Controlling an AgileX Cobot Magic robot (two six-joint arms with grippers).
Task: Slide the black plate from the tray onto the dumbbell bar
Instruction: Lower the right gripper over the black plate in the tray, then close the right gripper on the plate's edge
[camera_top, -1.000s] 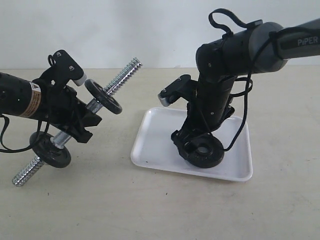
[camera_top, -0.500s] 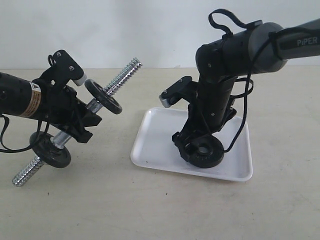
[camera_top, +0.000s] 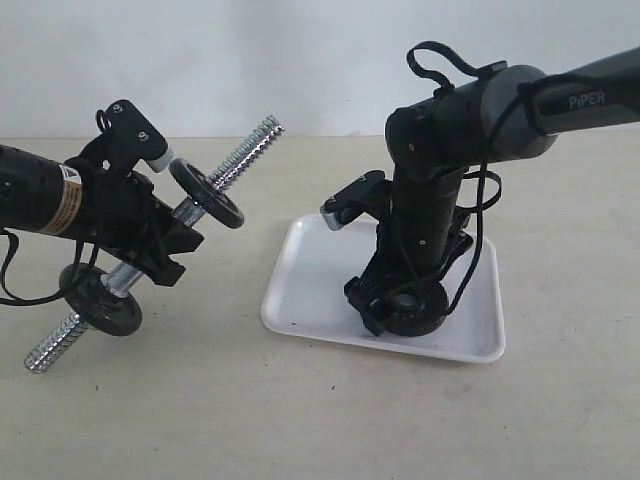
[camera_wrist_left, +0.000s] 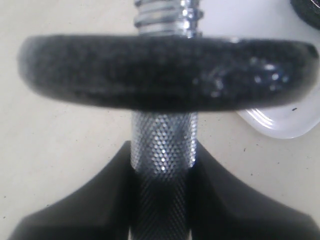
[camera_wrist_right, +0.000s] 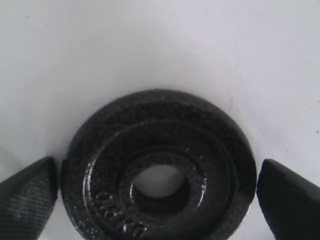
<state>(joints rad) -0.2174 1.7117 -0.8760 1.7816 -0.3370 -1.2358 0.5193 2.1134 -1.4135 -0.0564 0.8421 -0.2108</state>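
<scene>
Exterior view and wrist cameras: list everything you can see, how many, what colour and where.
table: one, beige, under everything
tray: one, white, on the table, right side
black plate: one, black, flat in the tray
dumbbell bar: one, chrome, held tilted, left side
weight discs: two, black, on the dumbbell bar
left claw: one, black, shut on the bar's knurled middle, between the discs
right claw: one, black, open, straddling the black plate

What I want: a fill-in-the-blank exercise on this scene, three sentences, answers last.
The small matte-black weight plate lies flat in the glossy white rectangular tray, its central ___ facing up.
The plate sits ___ the fingers of the right tool.
The left tool grips the chrome dumbbell bar, carrying ___ black discs.
Answers: hole; between; two.
</scene>
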